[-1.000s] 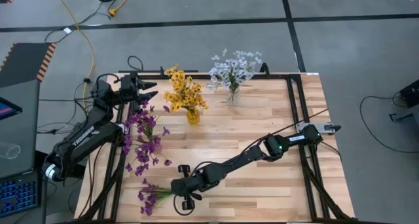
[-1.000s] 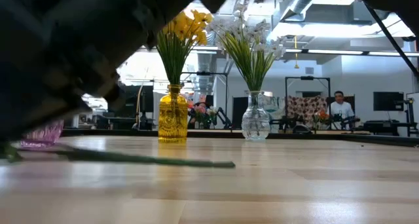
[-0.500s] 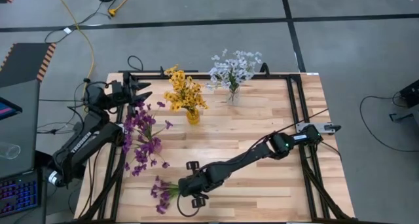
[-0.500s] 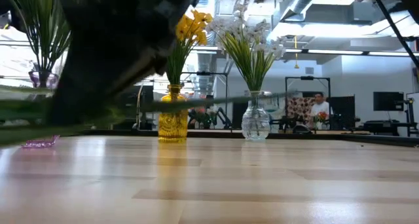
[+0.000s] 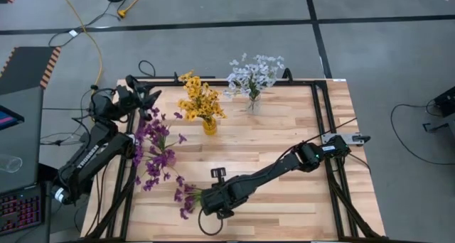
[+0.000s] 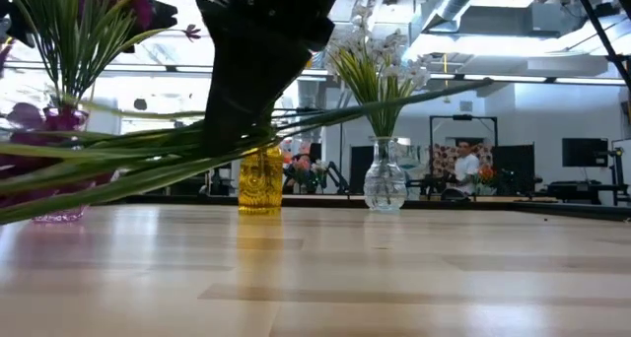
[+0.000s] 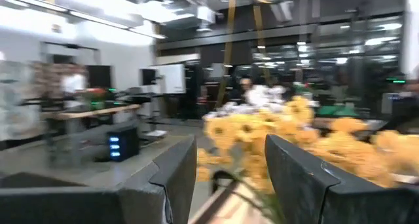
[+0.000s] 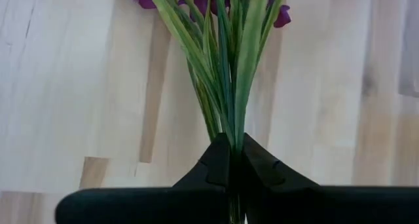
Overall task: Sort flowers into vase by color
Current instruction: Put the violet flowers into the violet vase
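Right hand [image 8: 230, 160] pinching purple flowers [image 8: 219, 60] (lifted), near front edge

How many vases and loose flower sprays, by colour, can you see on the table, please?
Yellow vase with yellow flowers: 1
Clear vase with white flowers: 1
Purple vase with purple flowers: 1
Loose purple spray, in right gripper: 1
Total: 4

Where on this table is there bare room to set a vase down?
Bare wood lies between the white flowers' vase and the right arm, and along the near right edge. The left side is crowded: yellow vase, purple flowers, and the right hand shut on a purple spray.
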Motion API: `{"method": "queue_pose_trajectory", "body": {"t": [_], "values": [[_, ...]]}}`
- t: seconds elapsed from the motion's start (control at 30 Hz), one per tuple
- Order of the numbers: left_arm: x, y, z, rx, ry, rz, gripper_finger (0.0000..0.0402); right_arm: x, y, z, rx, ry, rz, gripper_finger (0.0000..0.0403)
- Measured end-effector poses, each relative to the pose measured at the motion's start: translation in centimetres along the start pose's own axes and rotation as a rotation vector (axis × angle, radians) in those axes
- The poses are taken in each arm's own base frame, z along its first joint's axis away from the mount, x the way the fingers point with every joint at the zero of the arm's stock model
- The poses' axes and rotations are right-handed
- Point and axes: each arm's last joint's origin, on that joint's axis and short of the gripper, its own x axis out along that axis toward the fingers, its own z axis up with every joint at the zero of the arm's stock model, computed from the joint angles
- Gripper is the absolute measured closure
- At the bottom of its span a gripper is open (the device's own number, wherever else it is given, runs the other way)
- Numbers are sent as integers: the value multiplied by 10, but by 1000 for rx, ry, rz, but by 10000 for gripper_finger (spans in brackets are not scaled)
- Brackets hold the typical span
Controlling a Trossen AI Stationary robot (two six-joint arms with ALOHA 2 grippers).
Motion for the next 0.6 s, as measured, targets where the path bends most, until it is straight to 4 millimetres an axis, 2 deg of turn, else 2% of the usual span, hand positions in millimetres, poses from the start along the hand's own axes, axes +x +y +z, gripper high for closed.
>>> {"method": "queue_pose_trajectory", "body": {"t": [0.13,0.33,0.43,0.6], "values": [[0,3,2,17,-21,86,232,-4,-1,0,-6,0,-11,361],[-1,3,6,31,-45,101,232,-29,-13,1,-29,-1,-20,361],[-1,1,18,53,-74,100,232,-42,-20,-1,-35,23,-63,361],[-2,-5,48,72,-104,83,232,-57,-29,-9,-41,74,-166,361]]}}
